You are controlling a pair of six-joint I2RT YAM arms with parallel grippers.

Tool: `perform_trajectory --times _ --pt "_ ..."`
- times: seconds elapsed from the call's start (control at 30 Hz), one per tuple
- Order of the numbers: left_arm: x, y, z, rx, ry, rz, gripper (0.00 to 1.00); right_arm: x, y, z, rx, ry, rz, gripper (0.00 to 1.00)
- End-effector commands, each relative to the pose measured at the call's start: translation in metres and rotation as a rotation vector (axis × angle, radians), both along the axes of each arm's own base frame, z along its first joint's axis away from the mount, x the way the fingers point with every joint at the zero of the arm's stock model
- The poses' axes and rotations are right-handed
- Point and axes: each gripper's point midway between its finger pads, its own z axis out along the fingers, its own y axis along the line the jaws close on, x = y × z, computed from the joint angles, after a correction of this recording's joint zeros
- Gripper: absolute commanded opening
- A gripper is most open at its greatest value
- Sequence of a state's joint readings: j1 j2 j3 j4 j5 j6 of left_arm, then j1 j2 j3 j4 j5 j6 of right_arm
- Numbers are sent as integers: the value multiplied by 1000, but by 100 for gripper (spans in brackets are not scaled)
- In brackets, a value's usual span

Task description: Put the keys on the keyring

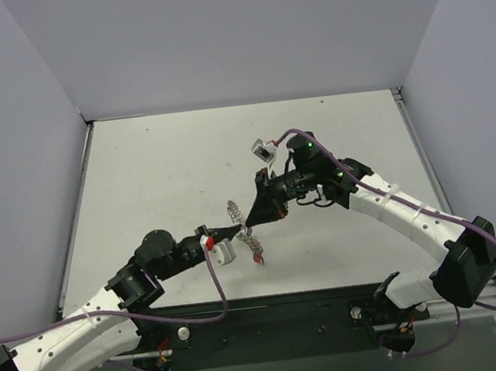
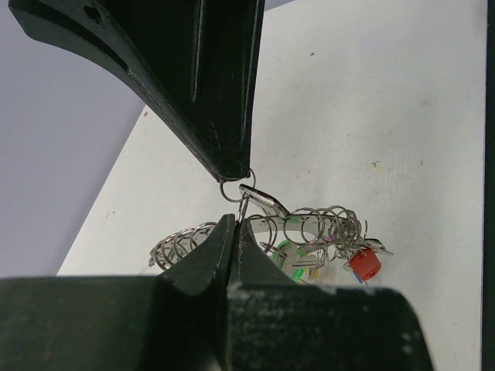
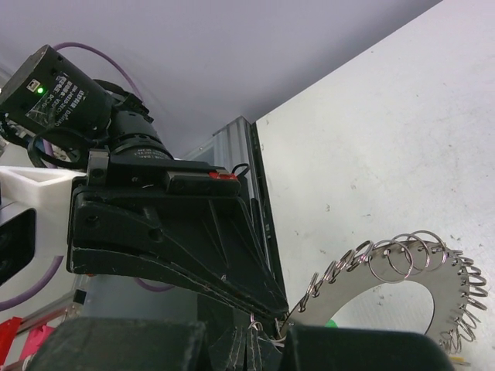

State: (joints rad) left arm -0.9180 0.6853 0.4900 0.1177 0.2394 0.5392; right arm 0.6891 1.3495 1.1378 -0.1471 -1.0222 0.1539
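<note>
Item: the keyring [image 2: 325, 224], a grey ring whose band is lined with small wire coils. It is lifted off the desk [image 1: 158, 178] and hangs between the two arms at mid-frame in the top view.

Keys already on it: you can count a red-headed key [image 2: 364, 263] dangling at the ring's lower right in the left wrist view. A green head [image 2: 288, 253] and a yellow head [image 2: 308, 270] are tucked behind the band beside it.

Keys not accounted for: no blue or black head can be made out (they may be hidden behind the coils).

Loose keys on the desk: none visible from above.

Key in hand: a silver blade [image 2: 263, 199] hangs off a small loop [image 2: 236, 188] just above the band. Its head colour cannot be told.

Progress, as a judgement: you are well along. Most keys appear threaded, and what is left is probably to work this loop onto the band.

Left claw [image 2: 236, 232]: fully closed at the bottom centre of its own view. Its tips pinch the thin edge of the keyring and steady it.

Right claw [image 2: 232, 171]: fully closed, coming down from the upper left of the left wrist view. Its tip nips the small loop, nearly touching the left tips.

Uncertain: whether the loop has already caught on the band; the frames are too fine to settle it.
</note>
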Motion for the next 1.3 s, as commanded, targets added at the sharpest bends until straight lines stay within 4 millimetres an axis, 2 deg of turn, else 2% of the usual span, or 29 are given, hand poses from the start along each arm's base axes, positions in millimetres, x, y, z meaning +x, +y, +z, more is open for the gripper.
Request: perform_trajectory --times 0.0,0.27,0.47,0.63,0.67,0.8,0.83,1.13,1.27 --pt "12 2 18 -23 -40 63 0 -9 5 44 93 -59 30 0" --pt "18 -5 30 -89 -38 84 0 -9 12 46 76 -55 4 0" --pt "20 -15 39 -137 -40 78 0 -3 16 43 49 -44 -45 0" --pt "25 -15 48 -212 -47 104 0 4 16 51 46 -57 -116 0" --pt "25 -15 56 -248 -62 109 0 3 16 57 61 -66 -120 0" --pt "30 -15 67 -305 -75 131 0 1 20 77 98 -75 -153 0" --pt "31 -15 75 -331 -91 134 0 0 21 81 104 -80 -158 0" --pt "31 -22 124 -455 -221 98 0 15 24 126 163 -158 -213 0" --pt "30 -20 137 -503 -273 99 0 16 24 144 192 -154 -235 0"
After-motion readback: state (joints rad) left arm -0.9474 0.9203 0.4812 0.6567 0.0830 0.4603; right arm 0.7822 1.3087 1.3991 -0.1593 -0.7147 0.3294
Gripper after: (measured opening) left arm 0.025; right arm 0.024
